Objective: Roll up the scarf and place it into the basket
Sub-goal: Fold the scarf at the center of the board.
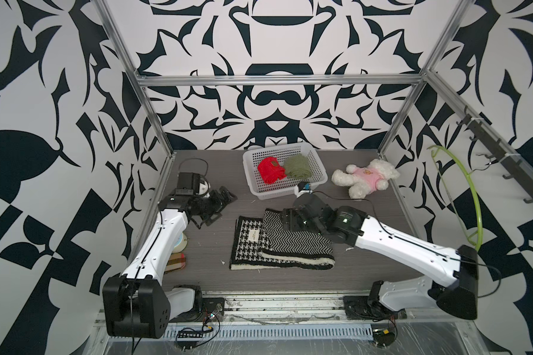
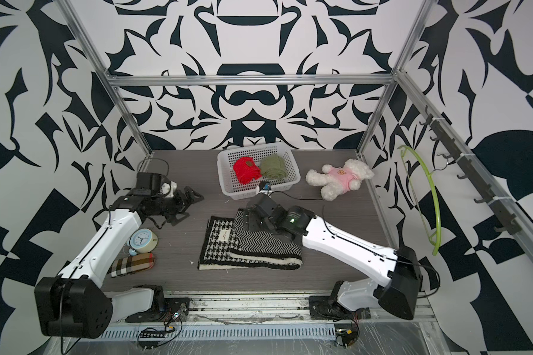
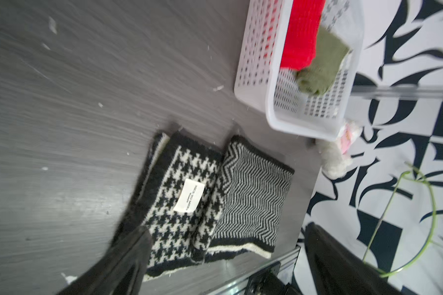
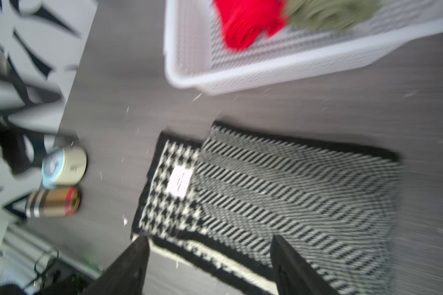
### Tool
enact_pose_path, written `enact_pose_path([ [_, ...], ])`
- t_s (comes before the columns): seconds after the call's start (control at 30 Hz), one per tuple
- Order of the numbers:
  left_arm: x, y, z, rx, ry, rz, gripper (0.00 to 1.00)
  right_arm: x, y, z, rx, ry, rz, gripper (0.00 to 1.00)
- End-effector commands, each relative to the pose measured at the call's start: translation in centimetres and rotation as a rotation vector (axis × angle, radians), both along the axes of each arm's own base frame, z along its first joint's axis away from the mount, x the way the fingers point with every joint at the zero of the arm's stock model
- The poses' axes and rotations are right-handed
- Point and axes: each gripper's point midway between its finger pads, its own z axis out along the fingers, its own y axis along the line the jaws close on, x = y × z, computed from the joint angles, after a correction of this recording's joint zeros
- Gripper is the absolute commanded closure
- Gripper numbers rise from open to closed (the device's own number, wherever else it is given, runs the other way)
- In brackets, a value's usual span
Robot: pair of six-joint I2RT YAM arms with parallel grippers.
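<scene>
The black-and-white scarf (image 1: 277, 246) (image 2: 246, 249) lies folded flat mid-table, with a houndstooth layer bearing a white label and a herringbone layer on top. It also shows in the wrist views (image 3: 251, 194) (image 4: 292, 194). My right gripper (image 1: 285, 219) (image 2: 249, 218) (image 4: 210, 245) is over the scarf's far edge, open, with nothing between its fingers. My left gripper (image 1: 219, 209) (image 2: 187, 207) (image 3: 226, 229) stands open to the left of the scarf, apart from it. The white basket (image 1: 246, 167) (image 2: 220, 169) (image 3: 269, 117) (image 4: 279, 69) sits behind the scarf.
A red roll (image 1: 270, 170) and a green roll (image 1: 297, 166) lie in the basket. A plush bear (image 1: 366, 178) lies at the back right. An alarm clock (image 2: 143, 241) and a plaid case (image 2: 133, 264) sit front left. A green hanger (image 1: 471, 196) hangs on the right wall.
</scene>
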Motion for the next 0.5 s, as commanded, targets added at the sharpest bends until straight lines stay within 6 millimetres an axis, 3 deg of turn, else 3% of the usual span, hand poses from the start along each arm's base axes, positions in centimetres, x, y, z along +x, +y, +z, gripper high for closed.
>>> enact_pose_path([
  [0.0,-1.5,-4.3,-2.4,-0.019,0.064,-0.114,0.01,1.2,-4.0,-0.6,-0.069,-0.013,-0.093,0.22],
  [0.1,-2.8,-6.8,-4.3,-0.026,0.119,-0.153,0.01,1.7,-6.5,-1.4,-0.128,-0.015,-0.155,0.18],
  [0.3,-5.0,-9.7,-7.7,0.023,0.201,-0.226,0.03,2.2,-11.0,-2.2,-0.107,-0.004,-0.262,0.19],
  [0.47,-5.6,-11.6,-10.8,0.081,0.260,-0.276,0.14,2.3,-12.9,-2.3,-0.104,-0.001,-0.296,0.19],
])
